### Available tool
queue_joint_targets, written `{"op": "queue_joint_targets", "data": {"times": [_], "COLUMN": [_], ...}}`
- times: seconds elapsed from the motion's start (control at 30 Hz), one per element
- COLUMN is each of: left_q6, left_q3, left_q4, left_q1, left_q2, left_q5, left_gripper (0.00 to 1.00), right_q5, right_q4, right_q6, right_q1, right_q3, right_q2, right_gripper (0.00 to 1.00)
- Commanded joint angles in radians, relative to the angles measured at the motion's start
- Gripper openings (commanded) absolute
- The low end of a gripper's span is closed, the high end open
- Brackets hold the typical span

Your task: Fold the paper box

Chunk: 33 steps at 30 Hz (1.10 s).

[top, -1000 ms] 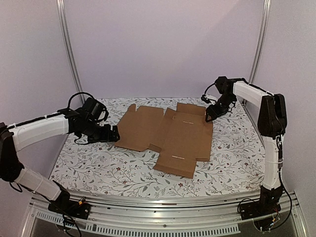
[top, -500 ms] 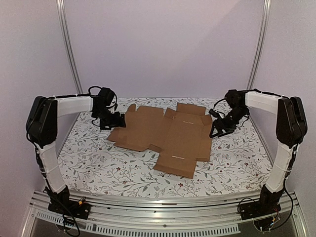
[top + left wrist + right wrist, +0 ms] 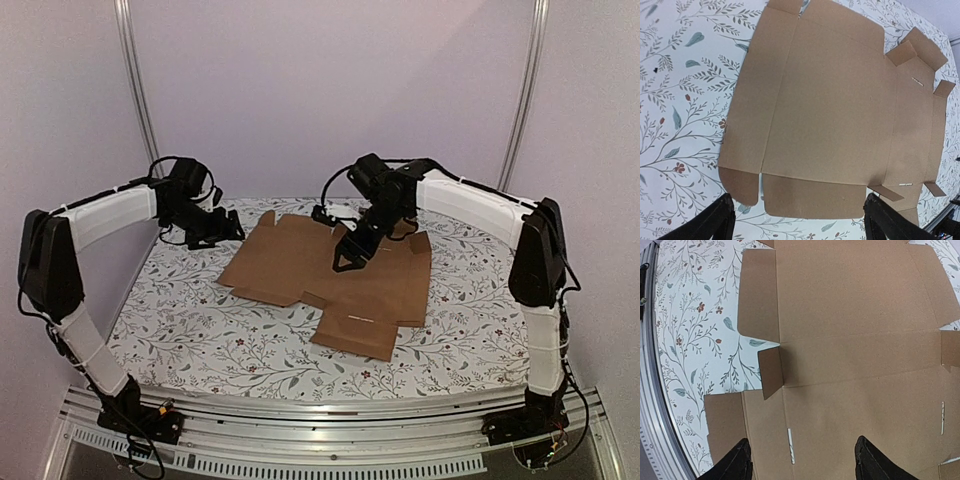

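Top view: a flat, unfolded brown corrugated cardboard paper box (image 3: 300, 262) lies mid-frame on the floral table (image 3: 200, 330). The left claw (image 3: 225, 229) is just beside its upper-left edge and the right claw (image 3: 345, 262) is over its centre.
Left wrist: fingers (image 3: 715, 222) spread wide, empty, box filling the frame.
Right wrist: fingers (image 3: 735, 462) apart, empty, over the box.
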Motion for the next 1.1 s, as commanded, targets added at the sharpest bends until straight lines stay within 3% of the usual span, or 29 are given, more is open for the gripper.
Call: {"op": "queue_joint_targets", "data": {"times": [0.0, 0.2, 0.3, 0.37, 0.4, 0.47, 0.53, 0.6, 0.83, 0.97, 1.07], "left_q6": [0.008, -0.002, 0.013, 0.015, 0.015, 0.016, 0.019, 0.026, 0.065, 0.087, 0.116], "left_q3": [-0.109, -0.22, -0.216, -0.216, -0.217, -0.216, -0.211, -0.201, -0.155, -0.151, -0.123], "left_q4": [-0.066, -0.05, -0.08, -0.084, -0.084, -0.087, -0.089, -0.097, -0.142, -0.136, -0.134], "left_q1": [-0.012, -0.013, -0.012, -0.012, -0.011, -0.012, -0.013, -0.013, -0.021, -0.061, -0.124], "left_q2": [-0.147, -0.319, -0.34, -0.347, -0.351, -0.355, -0.363, -0.372, -0.365, -0.325, -0.258], "left_q5": [0.006, -0.021, -0.038, -0.04, -0.04, -0.038, -0.038, -0.043, -0.024, -0.011, -0.011], "left_gripper": [0.9, 0.9, 0.9, 0.9, 0.9, 0.9, 0.9, 0.9, 0.9, 0.9, 0.9], "right_q5": [0.031, 0.031, 0.046, 0.042, 0.034, 0.019, 0.013, 0.025, 0.162, 0.318, 0.464], "right_q4": [-0.078, -0.091, -0.092, -0.099, -0.103, -0.123, -0.138, -0.146, -0.206, -0.171, -0.112], "right_q6": [-0.01, 0.012, 0.009, 0.003, -0.007, -0.029, -0.073, -0.153, -0.708, -0.845, -0.899], "right_q1": [0.061, 0.112, 0.124, 0.127, 0.128, 0.13, 0.14, 0.164, 0.301, 0.333, 0.33], "right_q3": [0.172, 0.254, 0.255, 0.255, 0.255, 0.251, 0.222, 0.151, -0.288, -0.468, -0.558], "right_q2": [0.201, 0.333, 0.359, 0.38, 0.385, 0.392, 0.383, 0.329, 0.034, -0.121, -0.221], "right_gripper": [0.7, 0.7, 0.65, 0.54, 0.45, 0.13, 0.0, 0.0, 0.0, 0.0, 0.07]}}
